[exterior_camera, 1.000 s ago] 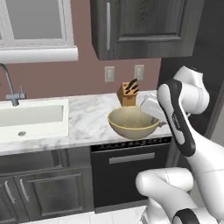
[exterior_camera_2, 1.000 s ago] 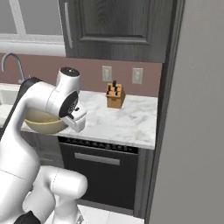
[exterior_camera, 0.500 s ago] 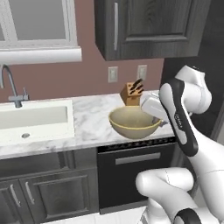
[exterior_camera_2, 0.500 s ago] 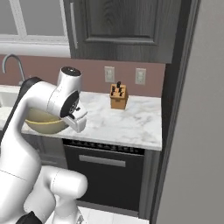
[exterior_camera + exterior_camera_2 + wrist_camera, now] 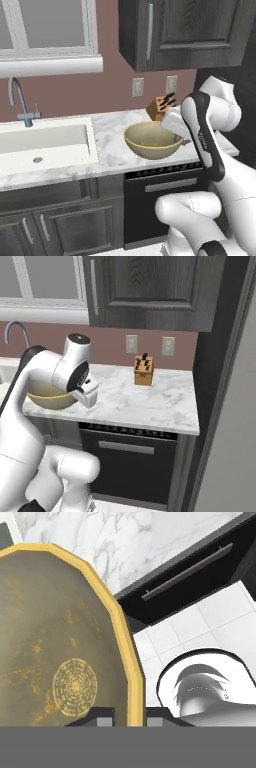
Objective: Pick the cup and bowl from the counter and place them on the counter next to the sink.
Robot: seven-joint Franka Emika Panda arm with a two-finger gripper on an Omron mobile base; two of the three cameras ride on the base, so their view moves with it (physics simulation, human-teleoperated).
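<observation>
Yellow-tan and golden-brown inside, the bowl [image 5: 152, 141] hangs in the air over the front edge of the desk [image 5: 114, 150], between the sink [image 5: 45, 142] at the left end and the knife block [image 5: 161, 107] by the back wall, with its open side up so it rides level. It is carried by its rim: in the hand view the jaws [image 5: 127, 714] sit one on each side of the yellow rim [image 5: 131, 677], narrowly set and pinching that thin wall, one tip inside the bowl and one outside. A rim pinch like this suits a wide, shallow dish that the jaws could never span across, and holding it on the side away from the sink leaves the bowl's body leading toward the basin. In the right base view the bowl [image 5: 50, 397] shows behind the white arm, lifted clear of the marble rather than resting on it, which keeps it from dragging on the top. The strip of marble just right of the sink looks like the fitting spot to set it down, so my judgement is that the carry is under way and the placing not yet done. A one-sided rim grip may let the bowl tip if moved sharply. I cannot make out a cup anywhere. Below the desk edge runs a dark dishwasher front [image 5: 162, 197] with a bar handle [image 5: 187, 572], and white floor tiles [image 5: 220, 619] beneath.
</observation>
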